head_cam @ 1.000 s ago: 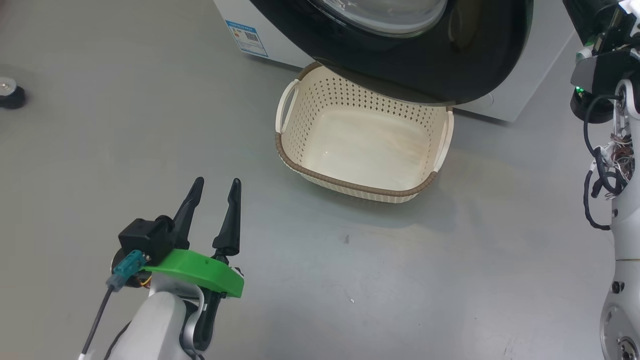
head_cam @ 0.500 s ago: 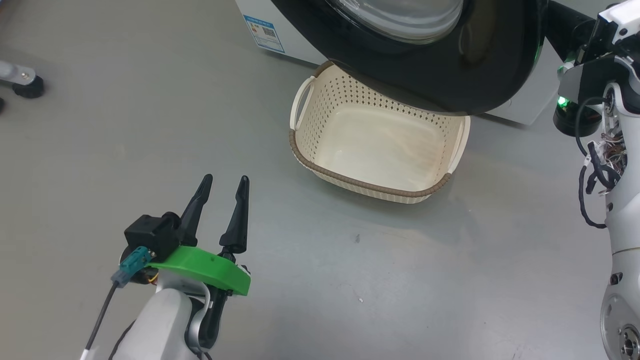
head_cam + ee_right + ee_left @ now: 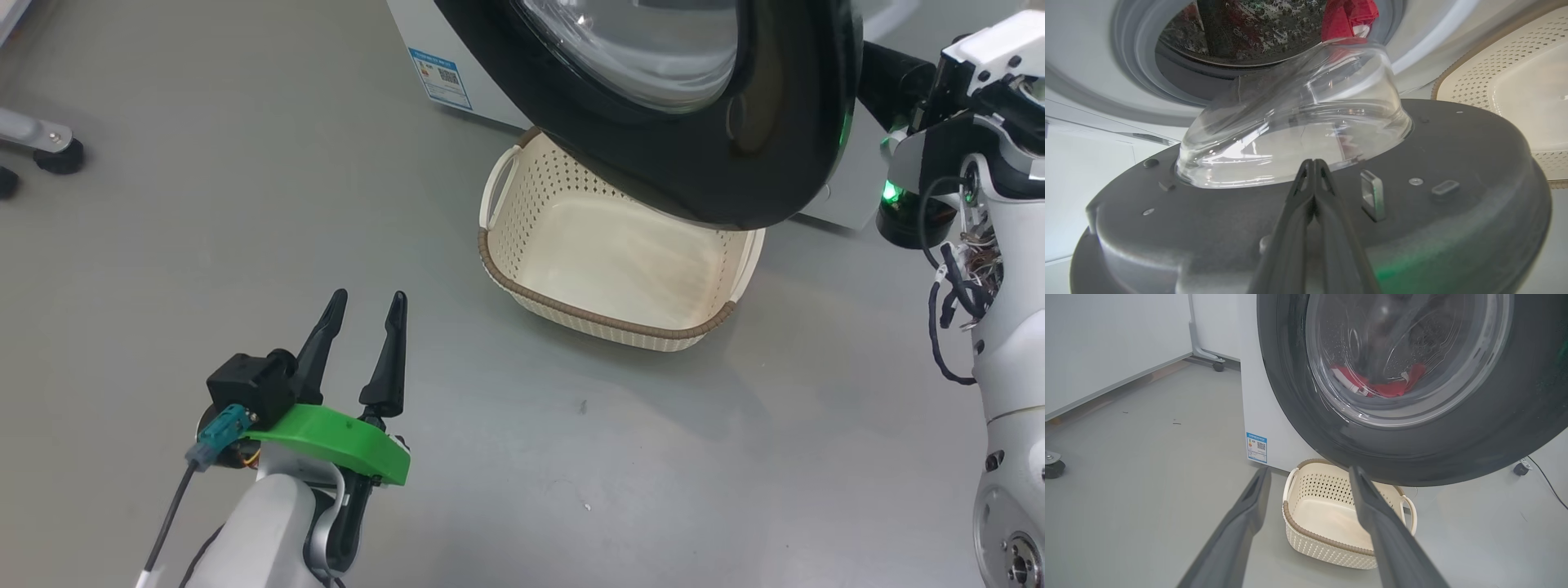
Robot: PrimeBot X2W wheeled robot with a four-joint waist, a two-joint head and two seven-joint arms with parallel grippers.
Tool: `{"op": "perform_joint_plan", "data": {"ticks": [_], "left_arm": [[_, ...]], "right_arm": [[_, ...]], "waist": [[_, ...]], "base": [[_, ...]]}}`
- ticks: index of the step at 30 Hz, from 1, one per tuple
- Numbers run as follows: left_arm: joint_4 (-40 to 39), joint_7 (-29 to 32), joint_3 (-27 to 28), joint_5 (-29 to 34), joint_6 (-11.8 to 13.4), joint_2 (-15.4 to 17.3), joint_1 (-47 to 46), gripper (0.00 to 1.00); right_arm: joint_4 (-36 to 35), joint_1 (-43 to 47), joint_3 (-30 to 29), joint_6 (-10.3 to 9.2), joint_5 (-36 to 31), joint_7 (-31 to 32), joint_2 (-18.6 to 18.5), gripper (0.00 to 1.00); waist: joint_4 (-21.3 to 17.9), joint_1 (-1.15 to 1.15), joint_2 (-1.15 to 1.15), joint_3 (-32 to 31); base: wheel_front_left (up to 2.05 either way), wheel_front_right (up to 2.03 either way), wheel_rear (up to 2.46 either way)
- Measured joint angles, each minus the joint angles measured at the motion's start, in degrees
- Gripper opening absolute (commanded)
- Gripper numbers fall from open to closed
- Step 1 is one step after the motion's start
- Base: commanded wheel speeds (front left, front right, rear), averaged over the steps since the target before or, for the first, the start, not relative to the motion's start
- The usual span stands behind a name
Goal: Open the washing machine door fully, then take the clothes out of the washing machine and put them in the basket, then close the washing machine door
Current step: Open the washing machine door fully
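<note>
The washing machine door [image 3: 735, 188], black-rimmed with a bulging glass bowl, stands partly open above the far side of the cream basket [image 3: 604, 318]. The basket holds nothing. Red clothes [image 3: 1347, 16] lie inside the steel drum of the white washing machine [image 3: 1265, 408]; they also show through the door glass [image 3: 1380, 381]. My right gripper [image 3: 1312, 163] is shut, its tips resting on the door's grey inner face just below the glass bowl [image 3: 1290, 118]. My left gripper [image 3: 366, 298] hovers open over the floor, left of and nearer than the basket [image 3: 1331, 522], holding nothing.
My right forearm [image 3: 906, 82] reaches behind the door's right edge. A caster on a metal leg [image 3: 57, 155] stands on the grey floor at far left. Another caster [image 3: 1521, 468] and a black cable [image 3: 1547, 486] lie right of the machine.
The head camera has shifted. The door has swung further out over the basket, with my right arm reaching in behind its edge. My left gripper has stayed open in place.
</note>
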Motion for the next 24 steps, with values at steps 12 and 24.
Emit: {"op": "perform_joint_plan", "data": {"ticks": [12,24], "left_arm": [[0.7,0.0,0.2,0.4,0.3,0.0,0.2,1.00],[1.2,0.0,0.3,1.2,0.5,0.0,1.6,1.00]], "right_arm": [[2.3,2.9,1.3,0.00,1.0,3.5,1.6,0.00],[2.7,5.5,2.6,0.00,3.0,6.8,3.2,0.00]], "waist": [[-0.6,0.00,0.00,-3.0],[-0.8,0.00,0.00,-5.2]], "base": [[0.00,0.00,0.00],[0.00,0.00,0.00]]}}
